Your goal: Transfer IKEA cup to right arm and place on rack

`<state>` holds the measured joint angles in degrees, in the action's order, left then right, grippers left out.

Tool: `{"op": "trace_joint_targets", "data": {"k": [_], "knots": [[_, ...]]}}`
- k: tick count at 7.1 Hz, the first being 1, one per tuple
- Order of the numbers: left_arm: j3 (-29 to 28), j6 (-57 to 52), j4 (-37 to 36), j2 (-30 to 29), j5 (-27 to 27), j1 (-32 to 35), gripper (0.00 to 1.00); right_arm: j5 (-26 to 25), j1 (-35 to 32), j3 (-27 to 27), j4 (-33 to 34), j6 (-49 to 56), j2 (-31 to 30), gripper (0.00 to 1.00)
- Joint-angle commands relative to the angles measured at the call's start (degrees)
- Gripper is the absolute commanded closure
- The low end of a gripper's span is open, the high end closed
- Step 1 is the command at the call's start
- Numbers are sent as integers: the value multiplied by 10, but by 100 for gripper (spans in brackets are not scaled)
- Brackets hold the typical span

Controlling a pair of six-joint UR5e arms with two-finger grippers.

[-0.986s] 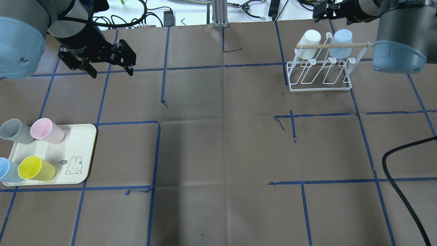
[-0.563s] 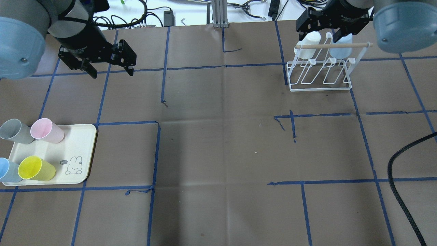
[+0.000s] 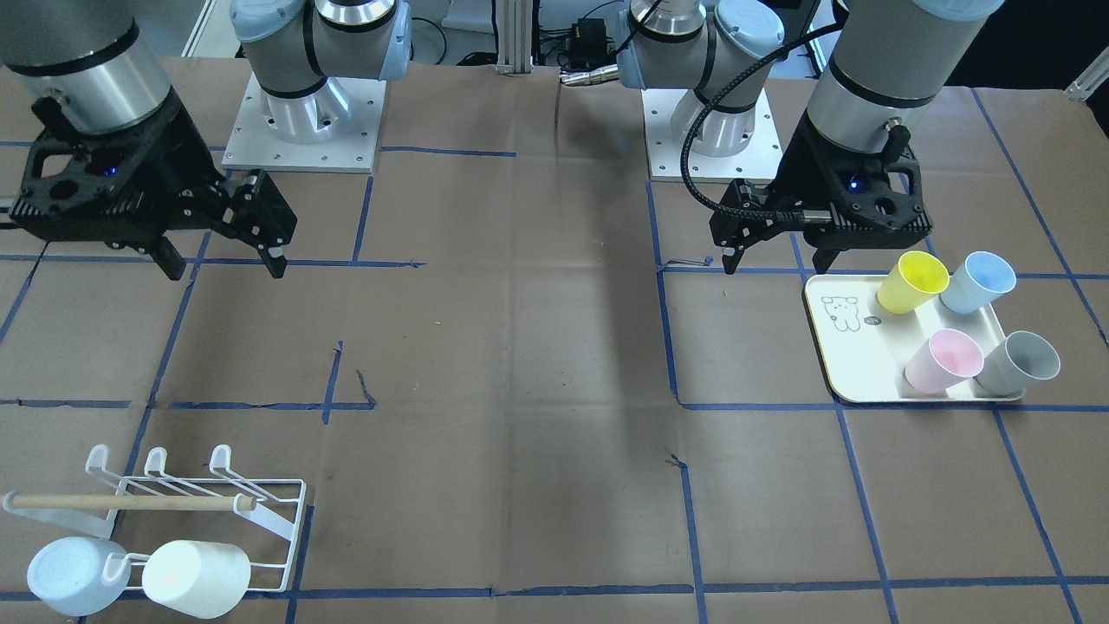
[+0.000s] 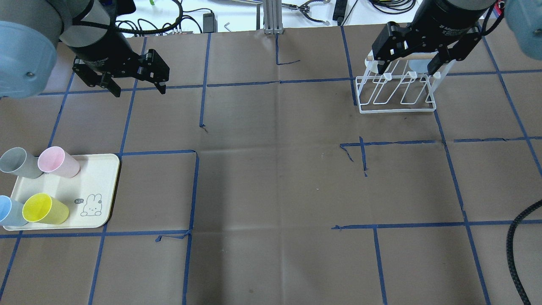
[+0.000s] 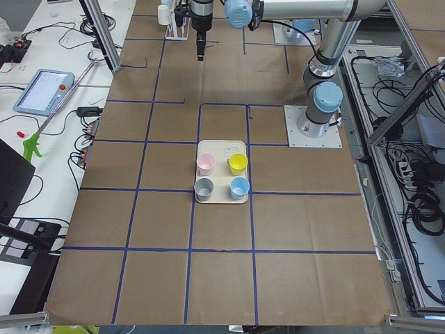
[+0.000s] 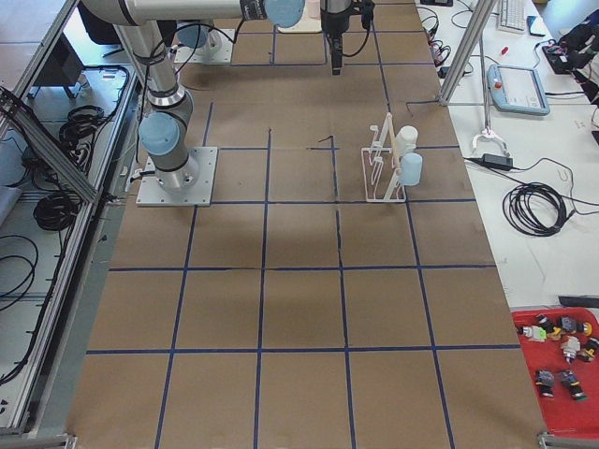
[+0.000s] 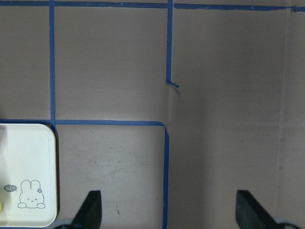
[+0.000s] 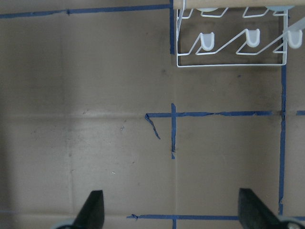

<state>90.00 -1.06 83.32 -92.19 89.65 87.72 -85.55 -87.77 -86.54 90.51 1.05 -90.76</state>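
Four cups stand on a cream rabbit tray (image 4: 99, 173): grey (image 4: 17, 163), pink (image 4: 57, 162), pale blue (image 4: 7, 211) and yellow (image 4: 44, 208). My left gripper (image 4: 139, 90) is open and empty, high over the table beside the tray; its fingers (image 7: 90, 210) frame bare paper. The white wire rack (image 3: 260, 498) holds a white cup (image 3: 195, 576) and a pale blue cup (image 3: 69, 576) on its far prongs. My right gripper (image 3: 227, 267) is open and empty, raised on the robot's side of the rack (image 8: 228, 47). In the overhead view it covers both rack cups.
Blue tape lines grid the brown paper. A black cable (image 4: 514, 254) loops in at the near right. Wires and tools lie beyond the far edge (image 4: 305, 10). The arm bases (image 3: 303, 113) stand at the robot's side.
The right arm has swung in from the far right corner, so its gripper now sits over the rack in the overhead view. The left arm has not moved.
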Motion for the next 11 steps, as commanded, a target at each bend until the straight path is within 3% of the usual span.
{"op": "trace_joint_targets", "data": {"k": [1, 3, 5, 6, 11], "knots": [[0, 0, 0, -1, -1, 0, 0, -4, -1, 2, -29, -1, -7, 0], [0, 0, 0, 0, -1, 0, 0, -13, -12, -14, -52, -57, -10, 0], [0, -1, 0, -1, -2, 0, 0, -21, -24, -81, -46, -58, -41, 0], [0, -1, 0, 0, -1, 0, 0, -26, -24, -84, -1, -54, -41, 0], [0, -1, 0, -2, -2, 1, 0, -37, -26, -83, 0, -46, -62, 0]]}}
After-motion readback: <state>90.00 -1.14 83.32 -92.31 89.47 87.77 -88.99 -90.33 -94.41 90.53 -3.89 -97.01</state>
